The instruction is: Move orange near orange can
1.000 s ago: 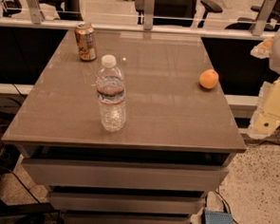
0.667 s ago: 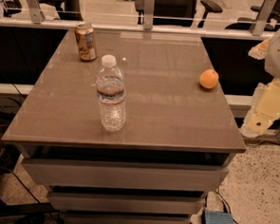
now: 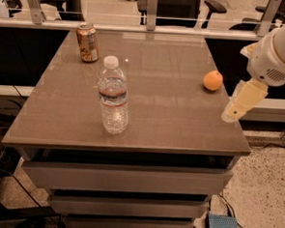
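Camera view, looking down over the table [image 3: 176,123]. The orange [image 3: 213,80] sits by itself close to the right edge, toward the far side, and nothing is touching it. The orange can [image 3: 87,43] stands upright at the far left corner, well apart from the fruit, with nearly the whole tabletop between them.

A clear water bottle [image 3: 113,97] stands upright toward the front left, nearer the can than the orange. It looks to sit in front of the straight line between the two, but it's tall, so a low carry could clip it.

The gripper [image 3: 237,105] hangs at the table's right edge, just beside the orange and a little nearer the front, angled down and inward from the white arm. It's open. It carries nothing, since the fruit lies free on the surface.

That position makes sense to me: it comes in from the side where the orange lies, the shortest reach. I'd say the task has barely begun, with the grasp not yet made and the carry to the can to follow.
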